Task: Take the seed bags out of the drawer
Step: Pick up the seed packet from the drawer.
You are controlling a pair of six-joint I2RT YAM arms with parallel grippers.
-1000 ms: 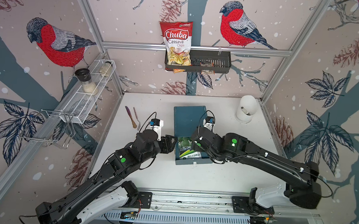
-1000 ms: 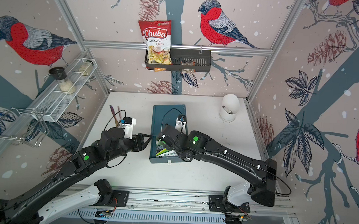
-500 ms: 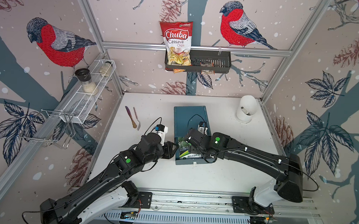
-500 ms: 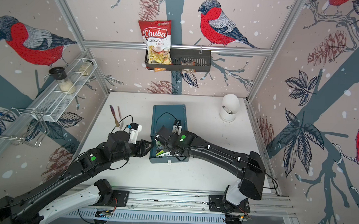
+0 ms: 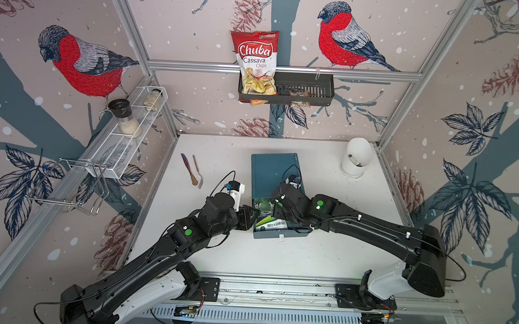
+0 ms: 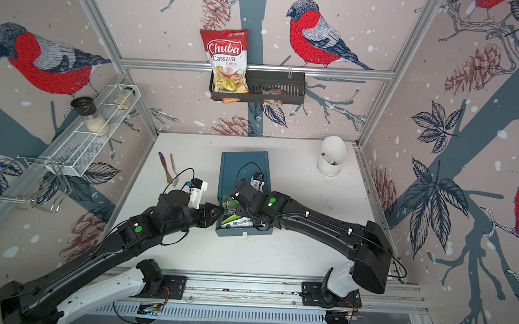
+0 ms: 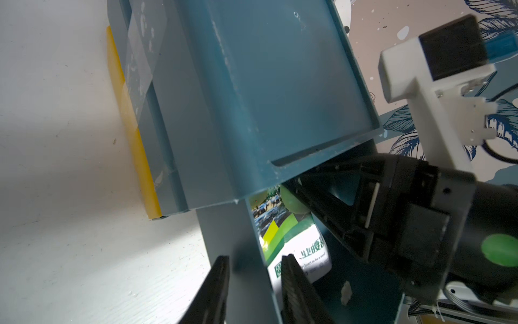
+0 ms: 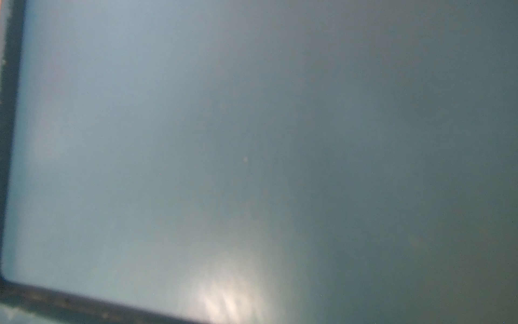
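The teal drawer point(image 5: 275, 234) is pulled out toward the table's front from its teal housing point(image 5: 274, 173). Seed bags lie inside it: a white and green packet point(image 5: 271, 224) point(image 7: 297, 244), and a dark green one with round produce point(image 7: 291, 202) further back. My left gripper point(image 5: 253, 215) point(image 7: 255, 280) straddles the drawer's left wall point(image 7: 241, 238), one finger against each face. My right gripper point(image 5: 272, 202) reaches into the drawer over the packets. Its fingertips are hidden under the housing edge. The right wrist view shows only a blurred teal surface.
A knife and fork point(image 5: 191, 171) lie at the back left of the table, and a white container point(image 5: 355, 158) stands at the back right. A black basket point(image 5: 312, 92) with a red Chuba bag point(image 5: 256, 60) hangs on the rear wall. A wire shelf point(image 5: 123, 142) runs along the left wall.
My left gripper has moved right and forward onto the drawer's left wall. My right gripper has pushed left and deeper into the drawer, with that arm's elbow dropping lower.
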